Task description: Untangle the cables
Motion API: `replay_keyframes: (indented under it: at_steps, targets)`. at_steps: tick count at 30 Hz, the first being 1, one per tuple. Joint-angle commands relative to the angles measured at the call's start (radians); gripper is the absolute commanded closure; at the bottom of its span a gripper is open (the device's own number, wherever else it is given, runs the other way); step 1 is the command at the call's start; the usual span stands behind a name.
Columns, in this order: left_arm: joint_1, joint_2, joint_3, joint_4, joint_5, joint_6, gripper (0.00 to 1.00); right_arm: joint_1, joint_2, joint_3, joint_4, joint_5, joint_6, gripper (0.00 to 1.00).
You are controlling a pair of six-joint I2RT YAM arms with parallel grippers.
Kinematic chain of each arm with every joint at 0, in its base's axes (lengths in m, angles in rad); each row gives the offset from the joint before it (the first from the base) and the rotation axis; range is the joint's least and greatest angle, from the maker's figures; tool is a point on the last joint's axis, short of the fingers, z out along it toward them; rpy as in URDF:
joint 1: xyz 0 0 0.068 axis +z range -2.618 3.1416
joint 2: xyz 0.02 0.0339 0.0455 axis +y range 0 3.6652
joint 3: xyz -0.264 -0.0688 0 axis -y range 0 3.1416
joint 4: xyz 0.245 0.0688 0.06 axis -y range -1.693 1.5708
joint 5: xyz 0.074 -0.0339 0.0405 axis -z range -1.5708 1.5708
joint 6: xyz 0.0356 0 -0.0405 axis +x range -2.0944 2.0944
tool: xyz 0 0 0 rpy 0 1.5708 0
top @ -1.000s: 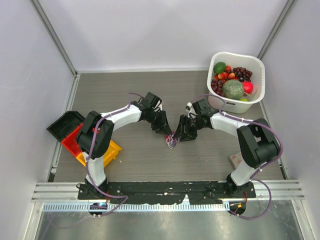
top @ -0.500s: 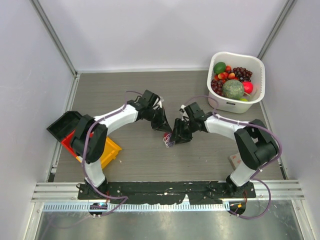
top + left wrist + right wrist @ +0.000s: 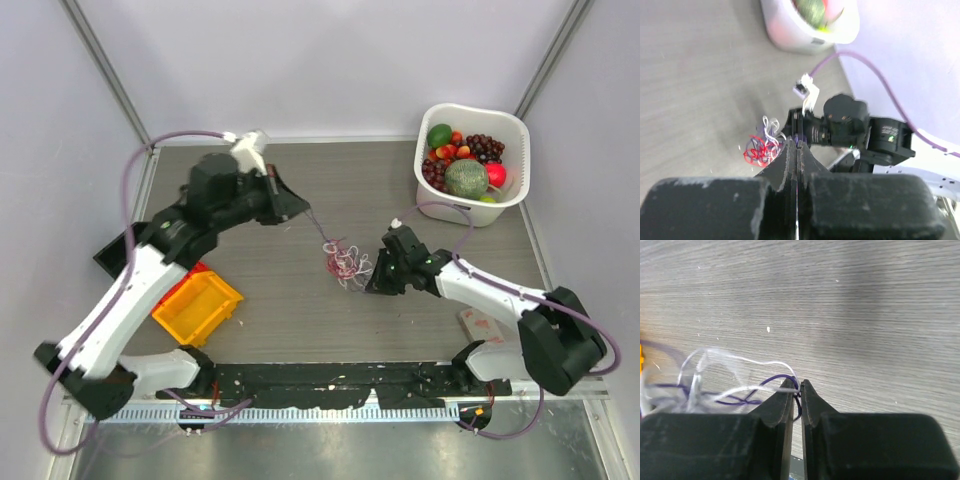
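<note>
The cables [image 3: 345, 262] are seen as a small knot of red, white and dark loops near the middle of the surface [image 3: 280, 320], between the two arms. The left gripper [image 3: 303, 208] is raised to the far left of the knot with its fingers [image 3: 784, 169] pressed together. A single dark strand is drawn in a line from them down to the knot. The right gripper [image 3: 370, 280] is held low, just right of the knot. In its wrist view the fingers [image 3: 781, 402] are narrowed onto a white strand and a purple one at their tips. On the left it is probably the dark strand that is pinched, though the wrist view there is too blurred for this to be settled.

The step in hand is judged to be a pulling apart of the knot from two sides. It would be done well if the right grip were used as an anchor close to the surface while the left strand is drawn slowly up and away to the far left. That way loops can slide through rather than be cinched. If the whole knot is dragged along as one lump, the pull should be eased and another loop taken. Thin wire is likely to slip from flat fingers, so a firm pinch and a steady line of pull are called for.
</note>
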Motion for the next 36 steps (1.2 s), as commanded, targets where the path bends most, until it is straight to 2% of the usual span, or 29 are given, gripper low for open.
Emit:
replay_keyframes:
  at_steps: [1,5,8,10,11,13,17,22,28,30,36]
  targets:
    - [0.004,-0.18,0.052,0.104,-0.213,0.083,1.0,-0.018,-0.102,-0.039,-0.085,0.177,0.011,0.86]
    - [0.003,-0.176,0.165,0.068,-0.23,0.097,1.0,-0.074,-0.115,-0.005,-0.12,0.16,-0.036,0.86]
    - [0.003,-0.121,0.26,-0.02,-0.189,0.082,1.0,-0.075,-0.102,0.102,-0.158,0.201,-0.097,0.8]
    - [0.004,-0.096,0.297,-0.043,-0.177,0.061,1.0,-0.078,-0.069,0.17,-0.189,0.203,-0.154,0.67]
    - [0.004,-0.075,0.311,-0.064,-0.175,0.048,1.0,-0.078,-0.043,0.216,-0.198,0.16,-0.203,0.55]
    - [0.004,-0.031,0.355,-0.124,-0.161,0.024,1.0,-0.08,-0.017,0.272,-0.214,0.07,-0.257,0.44]
    - [0.004,0.039,0.388,-0.158,-0.089,-0.015,1.0,-0.058,-0.07,0.316,-0.163,-0.045,-0.314,0.33]
    - [0.007,0.065,0.38,-0.126,-0.025,-0.059,1.0,-0.045,-0.164,0.296,-0.015,-0.208,-0.306,0.3]
    - [0.023,0.082,0.397,-0.228,-0.094,-0.044,1.0,-0.044,-0.144,0.285,0.018,-0.19,-0.216,0.32]
    - [0.026,0.095,0.431,-0.303,-0.173,-0.012,1.0,-0.044,-0.157,0.271,-0.011,-0.162,-0.194,0.33]
    - [0.041,0.125,0.552,-0.55,-0.532,0.08,1.0,-0.044,-0.251,0.218,-0.092,-0.104,-0.197,0.33]
